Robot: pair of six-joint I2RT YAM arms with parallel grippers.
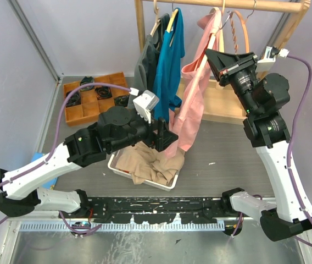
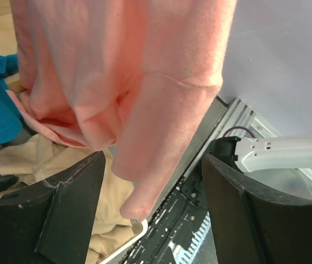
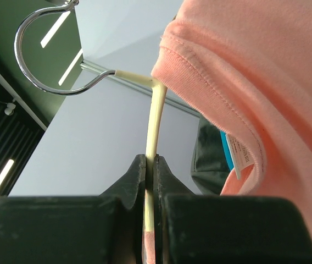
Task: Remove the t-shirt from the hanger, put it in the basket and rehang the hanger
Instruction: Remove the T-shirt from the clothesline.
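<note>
Fingers (image 2: 71,214) on our left gripper (image 2: 153,159) are spread wide with nothing clamped. One sleeve of the pink t-shirt (image 1: 193,93) just dangles in the gap between them, not pinched by either side. Over on the other arm, our right gripper (image 3: 150,165) is squeezed right down on the cream arm of the hanger (image 3: 155,121), a bit below where the metal hook (image 3: 40,60) joins it. From that wrist view the tee's ribbed collar sits just beside the hanger arm, and a small white label (image 3: 238,157) shows inside the neck.

From above, the tee is up by the wooden rail (image 1: 222,5) at the back, draped on that hanger. We honestly can't tell whether the hook is seated on the rail. The shirt's lower end droops down to our left gripper, which sits just above the white bin (image 1: 139,179). Beige cloth (image 1: 145,162) is bunched up in the bin.

Next to the pink tee we've got a teal shirt (image 1: 170,66), then a dark grey garment (image 1: 146,63) to its left. A wooden compartment tray (image 1: 93,102) sits back left with some black bits in it, too small for us to make out.
</note>
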